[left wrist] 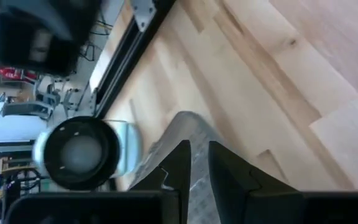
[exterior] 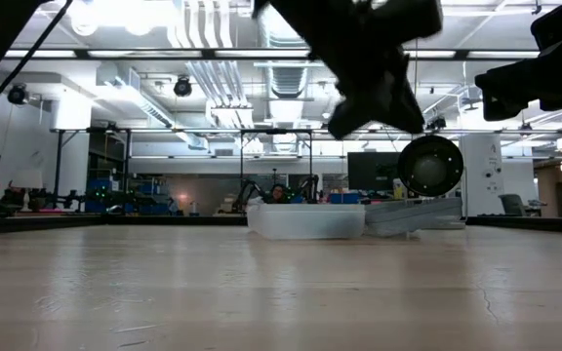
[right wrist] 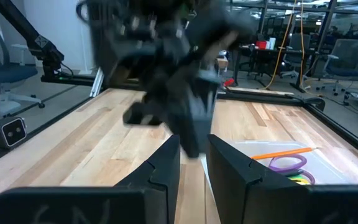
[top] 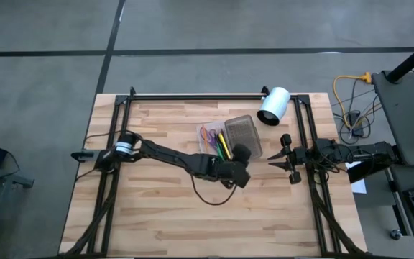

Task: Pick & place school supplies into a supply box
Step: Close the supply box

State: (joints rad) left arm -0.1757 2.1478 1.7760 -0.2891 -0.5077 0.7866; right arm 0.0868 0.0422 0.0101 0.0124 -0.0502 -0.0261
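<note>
Spanning the near worktop (top: 164, 216): bare wooden planks. Hanging further in: left claw (top: 241, 152), raised over the supply box's grey ribbed lid (top: 243, 134), its 2 fingers (left wrist: 180, 165) standing slightly apart, clamping nothing visible. Sitting mid-worktop: supply box (top: 218, 140), its clear tray holding purple-handled scissors (top: 208, 134) plus yellow, green and orange pencils (top: 223, 146). Waiting at the right edge: right claw (top: 287, 160), fingers a little apart, empty. Lying at the far edge: white cylinder (top: 273, 106), on its side.
</note>
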